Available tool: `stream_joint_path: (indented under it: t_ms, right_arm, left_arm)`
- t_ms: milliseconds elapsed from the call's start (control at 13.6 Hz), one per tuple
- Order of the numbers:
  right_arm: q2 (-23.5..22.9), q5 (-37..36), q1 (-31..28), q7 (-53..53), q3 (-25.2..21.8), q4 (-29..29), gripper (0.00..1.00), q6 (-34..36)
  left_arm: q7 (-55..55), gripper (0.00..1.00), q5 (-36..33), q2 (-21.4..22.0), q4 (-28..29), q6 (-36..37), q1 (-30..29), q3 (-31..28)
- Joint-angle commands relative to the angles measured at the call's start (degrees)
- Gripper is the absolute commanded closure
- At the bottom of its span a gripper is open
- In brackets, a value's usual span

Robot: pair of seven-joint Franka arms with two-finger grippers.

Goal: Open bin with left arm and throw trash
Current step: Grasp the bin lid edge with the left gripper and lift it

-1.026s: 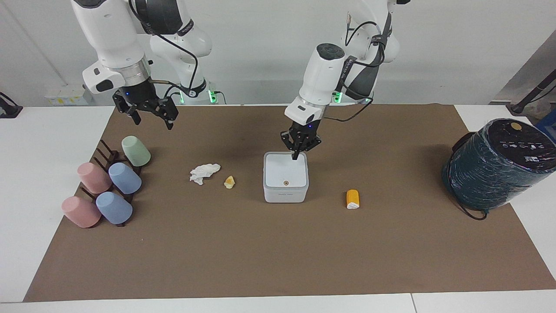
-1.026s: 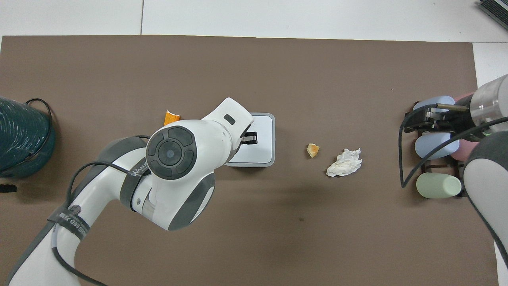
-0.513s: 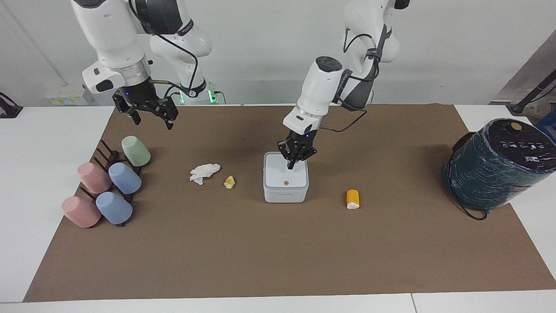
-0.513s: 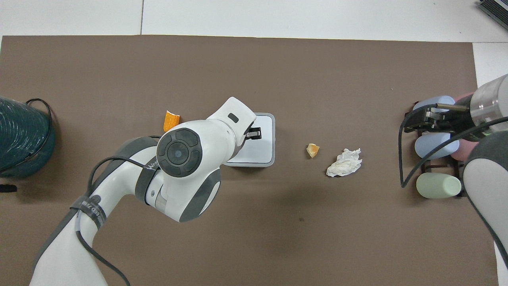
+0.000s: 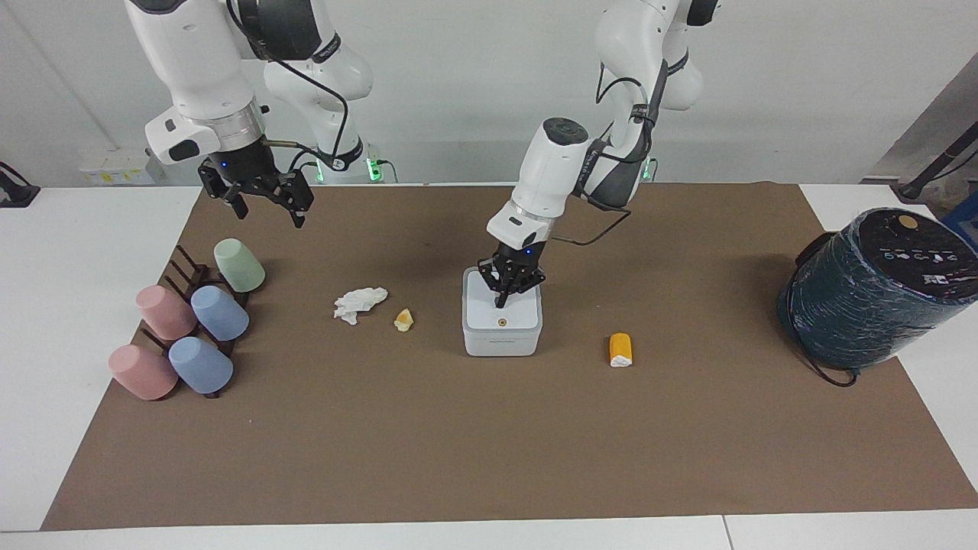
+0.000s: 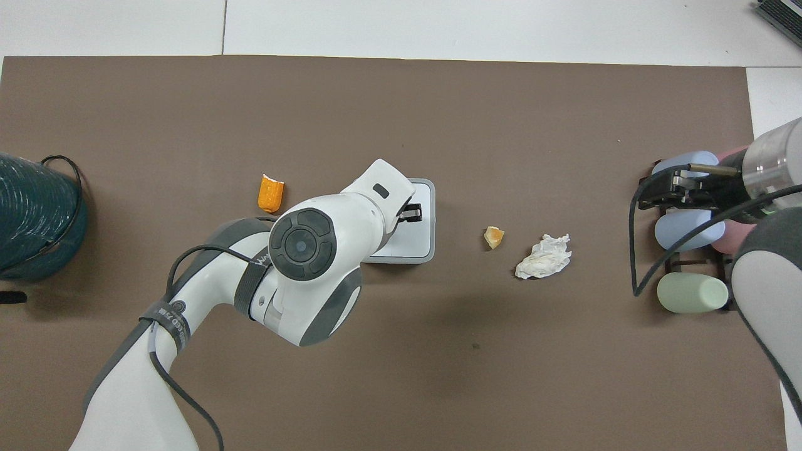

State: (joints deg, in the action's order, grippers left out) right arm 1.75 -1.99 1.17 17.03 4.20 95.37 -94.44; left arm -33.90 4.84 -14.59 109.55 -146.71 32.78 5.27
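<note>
The white square bin (image 5: pixel 500 344) stands mid-mat with its lid down; it also shows in the overhead view (image 6: pixel 418 241). My left gripper (image 5: pixel 500 300) is shut, its tips pointing down at the lid just short of the round button (image 5: pixel 500 322); it shows in the overhead view (image 6: pixel 411 213) too. The crumpled tissue (image 5: pixel 359 302) (image 6: pixel 544 257) and the yellow-orange bit (image 5: pixel 403 320) (image 6: pixel 494 237) lie beside the bin toward the right arm's end. The orange chunk (image 5: pixel 620 349) (image 6: pixel 270 193) lies toward the left arm's end. My right gripper (image 5: pixel 267 210) (image 6: pixel 673 188) waits open and empty above the cup rack.
A rack of pastel cups (image 5: pixel 191 328) (image 6: pixel 689 250) sits at the right arm's end of the brown mat. A big dark teal wrapped cylinder (image 5: pixel 879 290) (image 6: pixel 34 213) with a black cable stands at the left arm's end.
My left gripper has moved over the bin's lid from its edge nearest the robots toward the button and come lower. The lid stays down. The right arm has not moved.
</note>
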Motion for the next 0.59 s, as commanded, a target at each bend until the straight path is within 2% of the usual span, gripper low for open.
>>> stream_joint_path:
  t_ms: [0, 293, 440, 513]
  right_arm:
    - [0.71, 0.85, -1.08, -1.48, 0.38, 0.61, 0.00, 0.04]
    - [0.62, 0.85, -1.08, -1.65, 0.46, 0.61, 0.00, -0.22]
    - [1.06, 0.85, -0.30, -0.77, 0.46, 2.27, 0.00, -1.01]
    - [1.93, 0.85, -0.29, -0.77, 0.46, 4.19, 0.00, -4.15]
  left_arm:
    - [-0.20, 1.00, 0.96, -2.46, -3.36, 3.94, 1.33, -0.88]
    - [-0.03, 1.00, 0.44, -1.93, -15.48, 23.88, -2.18, -1.14]
    - [0.59, 1.00, 0.35, -1.58, -17.79, 27.69, -4.73, -1.23]
    - [0.68, 1.00, 0.26, -1.41, -17.79, 28.05, -5.61, -1.23]
